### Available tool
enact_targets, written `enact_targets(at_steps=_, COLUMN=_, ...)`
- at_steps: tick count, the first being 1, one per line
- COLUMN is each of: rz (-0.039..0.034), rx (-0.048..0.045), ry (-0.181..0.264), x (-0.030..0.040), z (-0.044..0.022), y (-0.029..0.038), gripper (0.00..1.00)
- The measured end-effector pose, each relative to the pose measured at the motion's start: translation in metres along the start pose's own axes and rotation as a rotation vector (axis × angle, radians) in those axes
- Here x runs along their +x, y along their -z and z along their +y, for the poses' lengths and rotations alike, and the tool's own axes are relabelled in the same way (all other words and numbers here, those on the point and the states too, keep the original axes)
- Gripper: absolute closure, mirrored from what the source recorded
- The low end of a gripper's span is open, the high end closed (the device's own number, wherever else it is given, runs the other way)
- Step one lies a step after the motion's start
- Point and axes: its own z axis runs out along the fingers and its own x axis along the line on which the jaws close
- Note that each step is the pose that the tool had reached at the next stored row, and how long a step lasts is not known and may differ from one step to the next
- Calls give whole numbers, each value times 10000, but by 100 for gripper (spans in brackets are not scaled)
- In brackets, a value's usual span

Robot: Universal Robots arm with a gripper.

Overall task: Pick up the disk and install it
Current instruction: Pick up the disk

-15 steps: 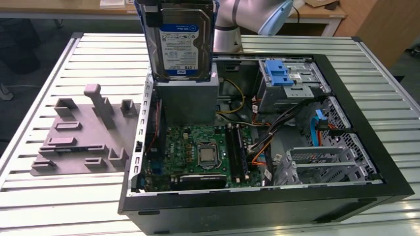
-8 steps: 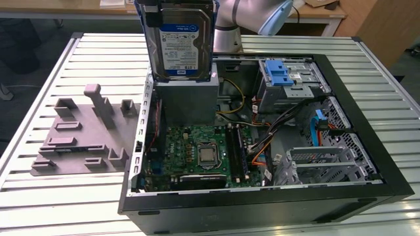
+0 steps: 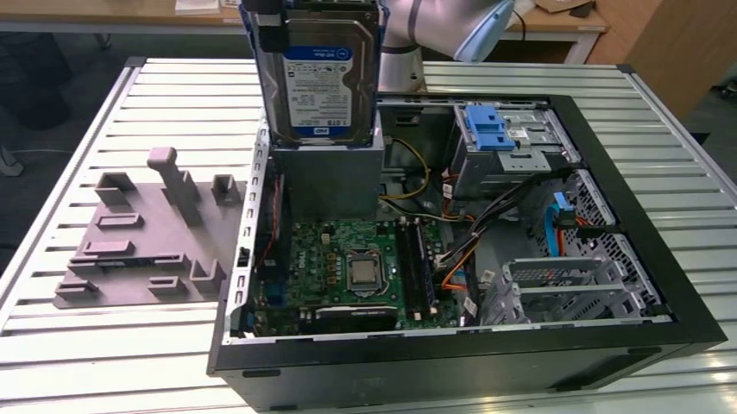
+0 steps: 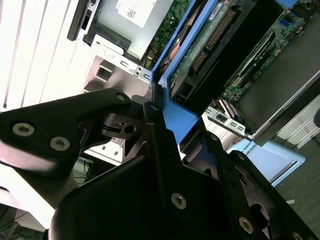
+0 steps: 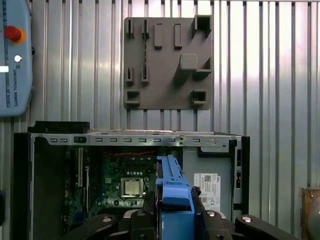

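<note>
The disk (image 3: 319, 78), a silver drive with a blue-and-white label, hangs upright over the open computer case (image 3: 461, 345), just above the grey metal box (image 3: 326, 177). Its blue carrier frame (image 5: 175, 200) shows in both wrist views, edge-on between the black fingers (image 5: 149, 202). My gripper (image 4: 152, 107) is shut on that blue frame (image 4: 172, 117). The silver drive cage with a blue latch (image 3: 501, 134) sits at the case's far corner, toward the exterior view's right of the disk.
A grey fixture board (image 3: 150, 233) with raised blocks lies on the slatted metal table (image 3: 173, 95) at the exterior view's left of the case. The motherboard (image 3: 345, 259) and loose cables (image 3: 461, 233) fill the case floor. A teach pendant (image 5: 15, 55) lies on the table.
</note>
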Motion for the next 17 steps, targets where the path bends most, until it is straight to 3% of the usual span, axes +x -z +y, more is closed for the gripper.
enact_targets(at_steps=9, rz=0, rx=0, ry=1, x=15, z=-358, y=6, gripper=64)
enact_targets(at_steps=13, rz=0, rx=0, ry=2, x=34, z=-408, y=7, gripper=64)
enact_targets(at_steps=17, rz=-1, rx=0, ry=0, x=127, z=-415, y=4, gripper=64)
